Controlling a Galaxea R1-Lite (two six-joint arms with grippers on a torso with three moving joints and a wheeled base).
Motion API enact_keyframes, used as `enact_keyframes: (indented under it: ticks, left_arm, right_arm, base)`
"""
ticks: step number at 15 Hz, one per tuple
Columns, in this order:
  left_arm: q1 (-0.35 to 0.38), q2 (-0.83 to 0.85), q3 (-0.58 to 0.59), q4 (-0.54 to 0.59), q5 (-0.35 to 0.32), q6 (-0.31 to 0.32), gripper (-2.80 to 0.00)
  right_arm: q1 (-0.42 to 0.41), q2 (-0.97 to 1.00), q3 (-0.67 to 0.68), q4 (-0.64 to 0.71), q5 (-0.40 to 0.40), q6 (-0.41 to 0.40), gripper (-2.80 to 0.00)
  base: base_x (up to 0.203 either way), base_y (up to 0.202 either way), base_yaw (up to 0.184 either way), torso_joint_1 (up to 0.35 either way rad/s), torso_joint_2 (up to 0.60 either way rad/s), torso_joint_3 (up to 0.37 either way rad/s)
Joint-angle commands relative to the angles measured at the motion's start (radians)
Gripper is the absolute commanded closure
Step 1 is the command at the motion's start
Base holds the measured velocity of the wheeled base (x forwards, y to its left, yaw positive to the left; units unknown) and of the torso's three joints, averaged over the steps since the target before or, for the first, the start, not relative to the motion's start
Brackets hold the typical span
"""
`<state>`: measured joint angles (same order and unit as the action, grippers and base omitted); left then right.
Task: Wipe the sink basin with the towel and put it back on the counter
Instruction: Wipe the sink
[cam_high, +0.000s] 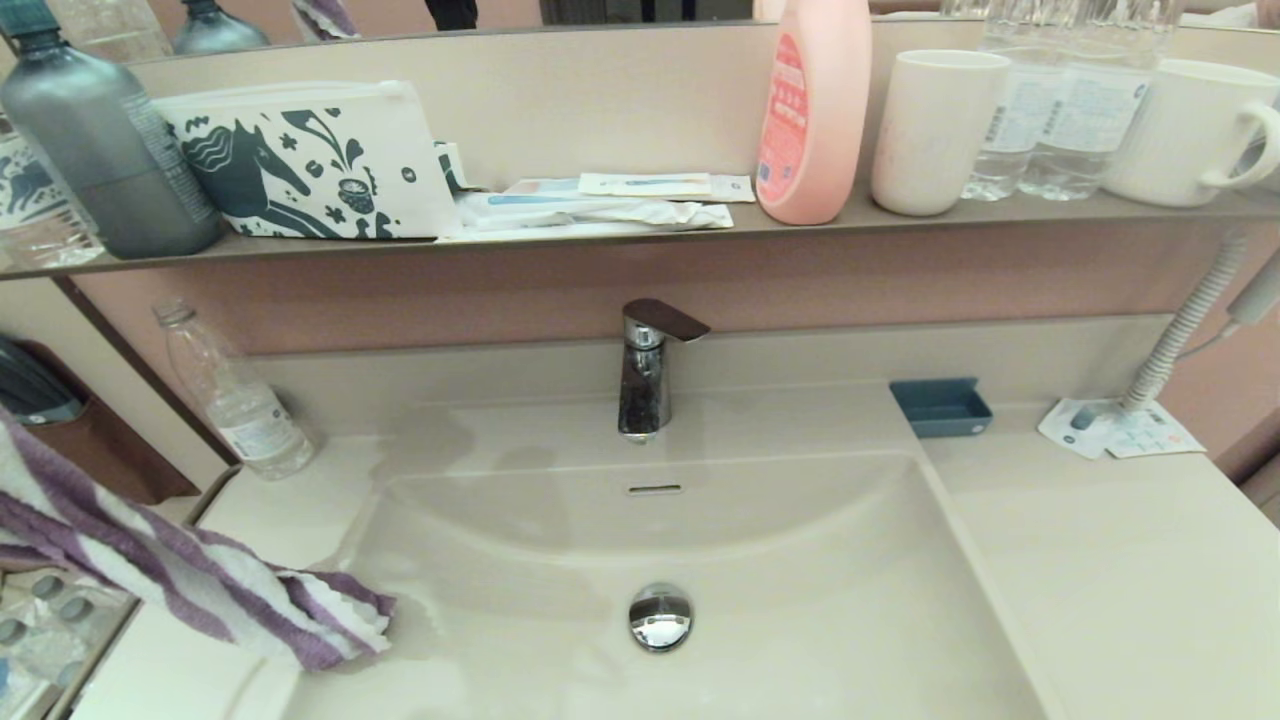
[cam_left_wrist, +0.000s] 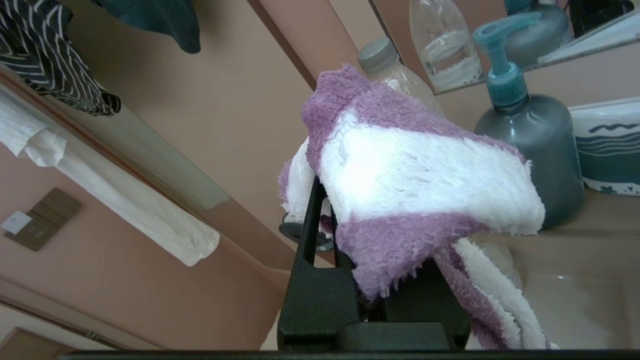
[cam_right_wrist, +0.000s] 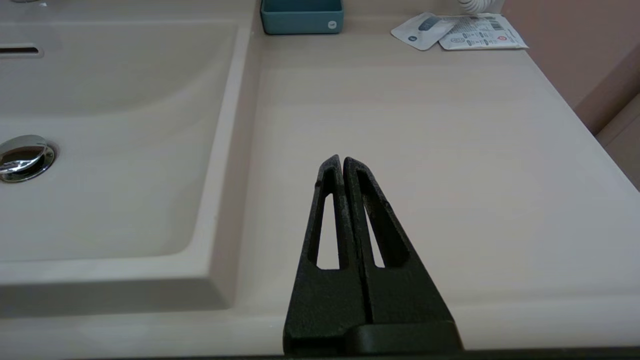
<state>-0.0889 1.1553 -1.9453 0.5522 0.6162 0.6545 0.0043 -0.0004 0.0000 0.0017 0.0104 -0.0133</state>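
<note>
While the left gripper (cam_left_wrist: 325, 220) clenches the towel (cam_left_wrist: 410, 180) over the desk's (cam_high: 1100, 560) left edge, its trailing end could snag the plastic bottle (cam_high: 235, 395) there. Bunched cloth may wipe the sink basin (cam_high: 800, 560) poorly. The right gripper (cam_right_wrist: 342, 162) rests closed, empty, over the desk's right side.

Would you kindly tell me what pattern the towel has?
Broad purple and white stripes on the towel, clearest in the left wrist view.

Pink wall (cam_high: 900, 275) — grey-brown shelf (cam_high: 600, 238)

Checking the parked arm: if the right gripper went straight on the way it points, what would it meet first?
Probably nothing soon: the shut right gripper points along the bare counter. Farthest along that line sits the blue tray, though depth is unclear.
</note>
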Motion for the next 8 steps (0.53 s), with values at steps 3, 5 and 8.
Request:
enact_keyframes:
  ticks: [3, 5, 8]
  left_arm:
    - [0.0, 0.011, -0.004, -0.048, 0.003, 0.056, 0.0]
    - [0.016, 0.014, -0.004, -0.107, 0.013, 0.136, 0.0]
    - [0.088, 0.027, -0.004, -0.213, 0.016, 0.298, 0.0]
  right_arm:
    - [0.0, 0.0, 0.0, 0.0, 0.0, 0.0, 0.0]
    - [0.0, 0.0, 0.0, 0.0, 0.0, 0.0, 0.0]
    - [0.001, 0.0, 0.0, 0.0, 0.0, 0.0, 0.0]
  base:
    - [0.0, 0.0, 0.0, 0.0, 0.0, 0.0]
    - [0.0, 0.0, 0.0, 0.0, 0.0, 0.0]
    - [0.0, 0.0, 0.0, 0.0, 0.0, 0.0]
